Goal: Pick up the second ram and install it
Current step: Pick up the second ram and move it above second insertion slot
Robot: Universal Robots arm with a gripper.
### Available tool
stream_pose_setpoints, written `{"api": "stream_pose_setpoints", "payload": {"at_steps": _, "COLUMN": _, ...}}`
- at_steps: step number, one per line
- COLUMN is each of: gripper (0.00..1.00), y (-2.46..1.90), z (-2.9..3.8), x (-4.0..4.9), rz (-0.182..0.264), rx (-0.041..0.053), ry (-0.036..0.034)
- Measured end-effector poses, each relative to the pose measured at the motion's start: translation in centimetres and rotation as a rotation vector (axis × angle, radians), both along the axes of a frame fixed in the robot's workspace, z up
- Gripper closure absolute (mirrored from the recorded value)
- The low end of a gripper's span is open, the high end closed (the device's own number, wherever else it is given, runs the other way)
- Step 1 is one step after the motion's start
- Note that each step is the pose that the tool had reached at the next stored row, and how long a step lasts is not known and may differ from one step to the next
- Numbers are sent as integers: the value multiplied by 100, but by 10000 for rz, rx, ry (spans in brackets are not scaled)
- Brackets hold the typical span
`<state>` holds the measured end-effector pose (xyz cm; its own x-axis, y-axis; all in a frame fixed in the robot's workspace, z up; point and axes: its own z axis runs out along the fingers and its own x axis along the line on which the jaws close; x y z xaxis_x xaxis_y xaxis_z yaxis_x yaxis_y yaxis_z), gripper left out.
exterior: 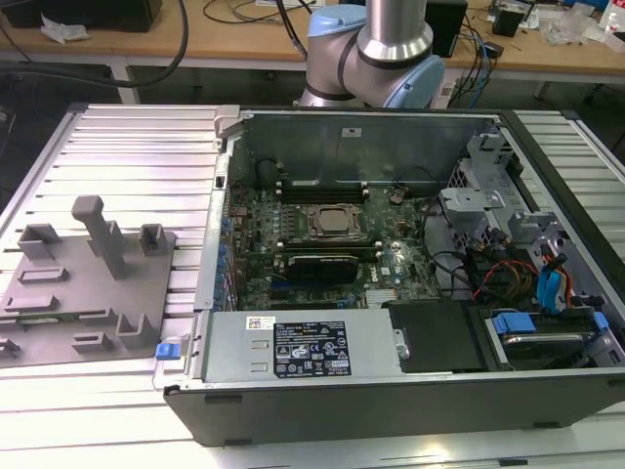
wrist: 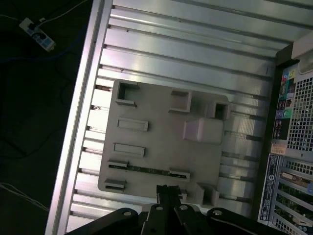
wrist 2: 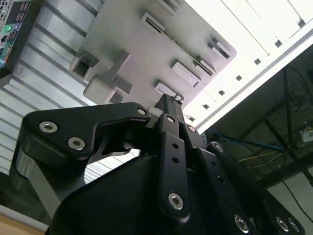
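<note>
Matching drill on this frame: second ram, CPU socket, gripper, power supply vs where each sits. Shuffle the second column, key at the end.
1 second ram
2 CPU socket
3 gripper
4 power supply

A middle of the motherboard
B above the grey holder tray
C lying in a slot of that tray
D along the case wall nearest the exterior view

Pairs: 1-C, 2-A, 3-B, 4-D

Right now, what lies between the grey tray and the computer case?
A bare strip of ribbed metal table, seen in the first wrist view between tray and case.
</note>
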<state>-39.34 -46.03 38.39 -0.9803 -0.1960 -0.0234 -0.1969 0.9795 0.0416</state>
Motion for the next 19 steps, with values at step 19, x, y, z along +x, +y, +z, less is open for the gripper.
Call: {"api": "stream_pose_setpoints", "payload": {"at_steps": 19, "gripper": 89, "y": 0, "z": 0, "x": 0, "rz": 1730, "rx": 0, "ry": 1}}
